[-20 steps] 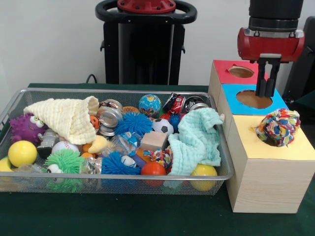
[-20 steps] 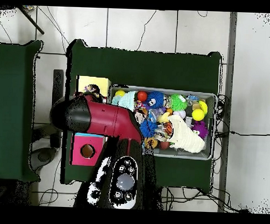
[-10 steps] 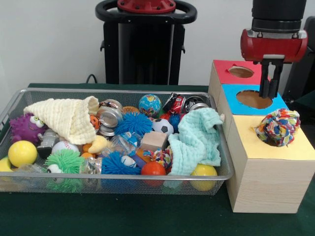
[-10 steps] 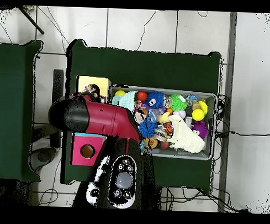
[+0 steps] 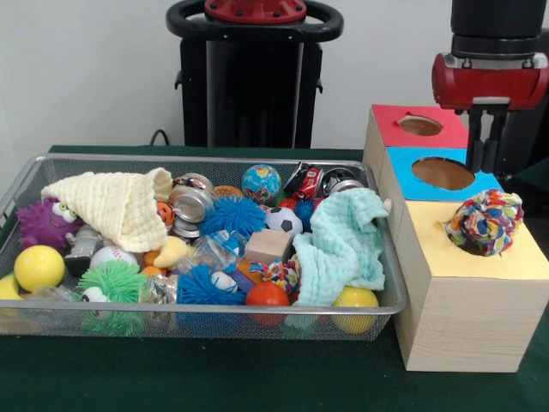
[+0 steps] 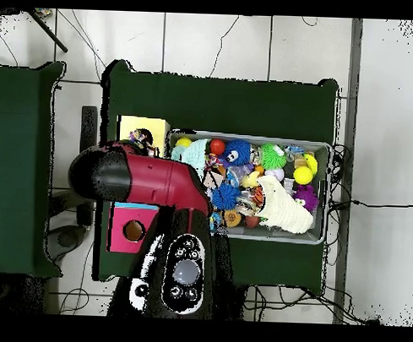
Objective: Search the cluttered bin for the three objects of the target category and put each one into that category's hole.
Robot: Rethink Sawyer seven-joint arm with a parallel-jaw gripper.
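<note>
The gripper (image 5: 487,153) hangs above the blue section of the wooden sorting box (image 5: 467,292), beside the blue hole (image 5: 443,172); its dark fingers hang close together with nothing between them, so it looks closed and empty. A multicoloured rope ball (image 5: 485,221) sits in the mouth of the yellow hole (image 5: 463,240), most of it proud of the lid, so it appears lodged, not dropped through. Judging from that, the step in hand is finishing this deposit. Doing it well probably means coming straight down on the ball's centre with a gentle push, since a knotted ball may catch on the rim or roll off the lid. The red hole (image 5: 420,125), farthest back on the box, shows nothing in it.

Left of the box on the green worktop (image 5: 257,378), the wire mesh bin (image 5: 206,322) is crowded: a cream cloth (image 5: 116,206) and a mint cloth (image 5: 343,245) lie over balls, including a yellow ball (image 5: 39,268), a small soccer ball (image 5: 283,221) and a globe ball (image 5: 261,183), blue spiky balls (image 5: 233,215), a green spiky toy (image 5: 113,283), a purple spiky toy (image 5: 45,221), a wooden block (image 5: 268,245) and a second rope toy (image 5: 281,275) partly under the mint cloth.
</note>
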